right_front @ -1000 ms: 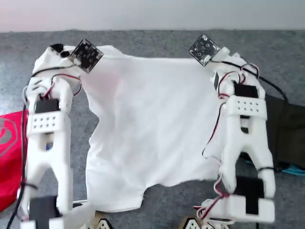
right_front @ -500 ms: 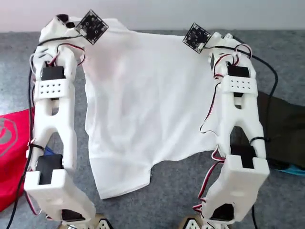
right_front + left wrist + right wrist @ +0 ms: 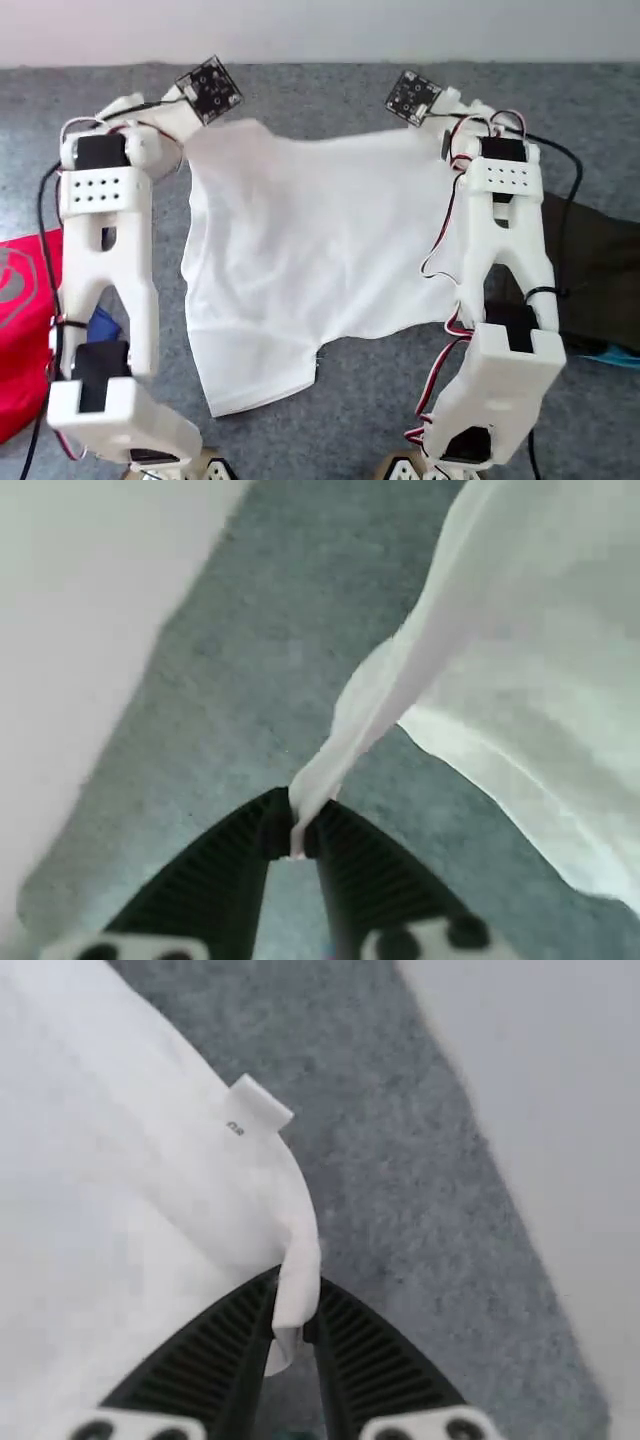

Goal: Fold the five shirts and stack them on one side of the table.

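A white shirt (image 3: pixel 310 250) hangs spread between both arms over the grey table (image 3: pixel 320 90), its lower part resting near the table's front. My left gripper (image 3: pixel 293 830) is shut on one far corner of the white shirt (image 3: pixel 480 670); in the high view the left gripper (image 3: pixel 190 125) holds the far left corner. My right gripper (image 3: pixel 290 1310) is shut on the other far edge of the white shirt (image 3: pixel 130 1210), beside a small sewn tag (image 3: pixel 258 1110). The right gripper (image 3: pixel 440 130) is at the far right corner in the high view.
A red shirt (image 3: pixel 20 320) lies at the table's left edge. A dark green shirt (image 3: pixel 590 270) lies at the right, partly under the right arm. A bit of blue cloth (image 3: pixel 100 325) peeks out behind the left arm. A white wall (image 3: pixel 320 30) borders the far side.
Both arms lowered the shirt's held edge. The cloth now hangs lower and narrower, with more grey table showing at the far side.
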Tool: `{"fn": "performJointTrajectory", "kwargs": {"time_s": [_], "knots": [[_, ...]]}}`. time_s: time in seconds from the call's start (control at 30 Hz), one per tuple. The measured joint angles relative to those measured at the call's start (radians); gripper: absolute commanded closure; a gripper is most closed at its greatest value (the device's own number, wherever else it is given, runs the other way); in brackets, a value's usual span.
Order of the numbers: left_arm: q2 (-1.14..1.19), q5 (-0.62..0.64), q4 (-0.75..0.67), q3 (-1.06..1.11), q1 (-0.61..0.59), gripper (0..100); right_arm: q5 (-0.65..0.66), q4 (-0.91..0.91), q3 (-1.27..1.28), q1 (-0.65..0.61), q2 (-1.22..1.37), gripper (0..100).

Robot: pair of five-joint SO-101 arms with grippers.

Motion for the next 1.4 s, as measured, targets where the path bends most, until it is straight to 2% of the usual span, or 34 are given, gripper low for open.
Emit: {"fn": "performJointTrajectory", "kwargs": {"time_s": [0.17,0.3,0.43,0.57,0.9,1.03,1.4], "knots": [[-0.095,0.009,0.295,-0.008,0.034,98,-0.084,0.198,-0.002,0.002,-0.034,98.9],[-0.164,0.046,0.445,-0.011,0.091,98,-0.150,0.371,-0.008,0.002,-0.048,99.0],[-0.258,0.084,0.466,0.081,0.118,98,-0.183,0.505,-0.008,0.005,-0.048,99.0],[-0.353,0.091,0.468,0.273,0.163,98,-0.187,0.595,-0.009,0.035,-0.048,99.0],[-0.598,0.097,0.470,0.724,0.278,98,-0.147,0.669,-0.003,0.118,-0.048,99.0],[-0.649,0.098,0.470,0.796,0.324,98,-0.130,0.700,0.008,0.120,-0.049,99.0],[-0.658,0.098,0.470,0.822,0.328,98,-0.124,0.744,0.025,0.120,-0.049,98.8]]}}
